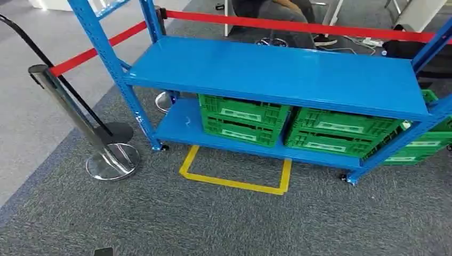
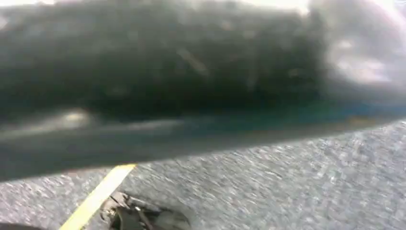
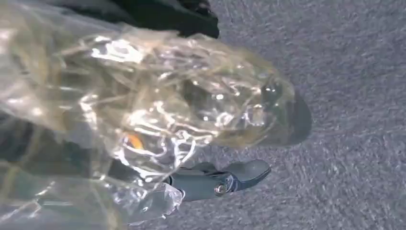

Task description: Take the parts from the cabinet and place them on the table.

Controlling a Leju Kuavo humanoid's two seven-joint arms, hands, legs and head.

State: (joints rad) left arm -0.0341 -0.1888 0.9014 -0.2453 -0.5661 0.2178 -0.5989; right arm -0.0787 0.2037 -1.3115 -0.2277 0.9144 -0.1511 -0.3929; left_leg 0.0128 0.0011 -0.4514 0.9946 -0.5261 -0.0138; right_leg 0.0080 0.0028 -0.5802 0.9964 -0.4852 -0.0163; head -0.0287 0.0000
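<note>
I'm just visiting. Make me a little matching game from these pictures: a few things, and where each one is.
Things:
1. green plastic crates
2. red barrier tape
3. yellow tape outline
4. crinkled clear plastic bag

Places:
A. on the grey carpet before the blue metal shelf rack
B. on the rack's bottom shelf
C. in the right hand
D. stretched behind the rack

Pairs: 1-B, 2-D, 3-A, 4-C

Head view looks down on the blue shelf [image 1: 277, 72]; both wrist views face grey carpet [image 3: 354, 72] closely.

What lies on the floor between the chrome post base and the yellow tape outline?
Only bare grey carpet lies between the post base and the yellow tape outline, as the head view shows.
</note>
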